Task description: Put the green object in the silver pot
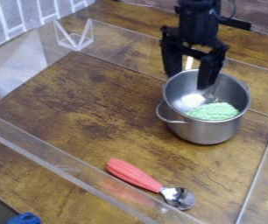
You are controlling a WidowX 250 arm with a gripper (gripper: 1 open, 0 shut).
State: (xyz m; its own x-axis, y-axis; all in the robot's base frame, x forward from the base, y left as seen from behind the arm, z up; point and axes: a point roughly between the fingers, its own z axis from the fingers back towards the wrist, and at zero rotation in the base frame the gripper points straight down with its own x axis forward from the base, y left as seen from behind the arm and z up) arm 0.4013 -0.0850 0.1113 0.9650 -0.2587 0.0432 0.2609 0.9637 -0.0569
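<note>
The silver pot [203, 122] stands on the wooden table at the right. Inside it, toward the front right, lies the green object [214, 111], a light green bumpy oval. My gripper [193, 72] hangs straight down over the pot's back rim, open, with its two black fingers spread apart and nothing between them. Its fingertips sit just above the rim, behind and above the green object, not touching it.
A red-handled spoon [144, 183] lies near the front edge. Clear plastic walls [54, 166] fence the wooden table, with a clear bracket [71, 36] at the back left. A blue thing [25, 219] shows at the bottom left corner.
</note>
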